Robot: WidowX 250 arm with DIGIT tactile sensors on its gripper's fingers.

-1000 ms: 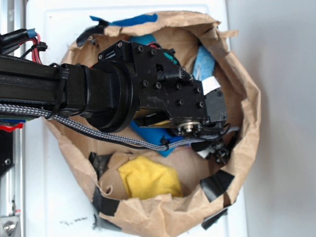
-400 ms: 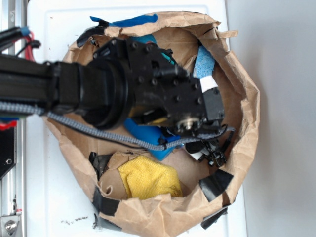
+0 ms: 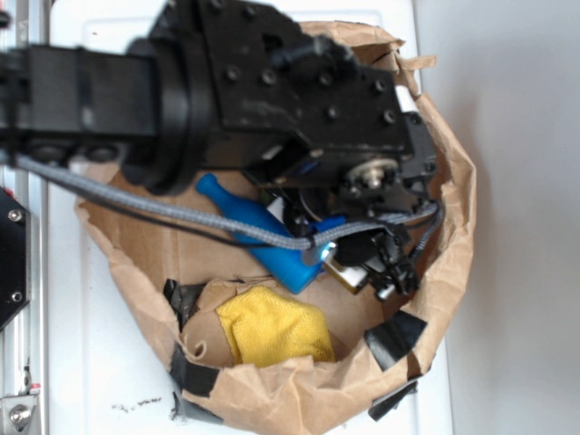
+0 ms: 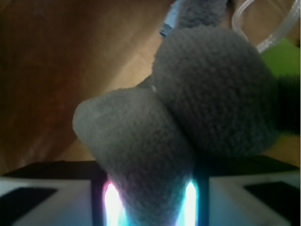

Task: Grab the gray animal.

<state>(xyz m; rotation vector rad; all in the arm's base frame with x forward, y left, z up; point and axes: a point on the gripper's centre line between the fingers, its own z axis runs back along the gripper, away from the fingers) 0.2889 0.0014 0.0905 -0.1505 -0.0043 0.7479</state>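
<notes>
White desk (image 3: 82, 362) is running under a crumpled brown paper bag (image 3: 453, 227), its rim torn and patched with black tape (image 3: 396, 337); pale grey floor is showing beyond the desk's right edge. The black robot arm (image 3: 181, 91) is reaching in from the left and covering most of the bag's upper half, leaving open room only in the lower part of the hollow. There a yellow cloth (image 3: 272, 326) is lying near the bottom rim, and a blue bottle-shaped object (image 3: 263, 231) is lying tilted between it and the arm, crossed by a braided grey cable (image 3: 181, 213). The tool (image 3: 381, 267) is sitting close to the bag's right wall with little clearance. In the wrist view the tool (image 4: 150, 197) is clenching the gray animal (image 4: 188, 108): a grey felt lobe is pinched between the two fingers (image 4: 56, 193), the rest bulging out just in front. A green plush (image 4: 282, 61) is peeking out beside it at the right edge, touching or nearly so. Brown paper is filling the background.
</notes>
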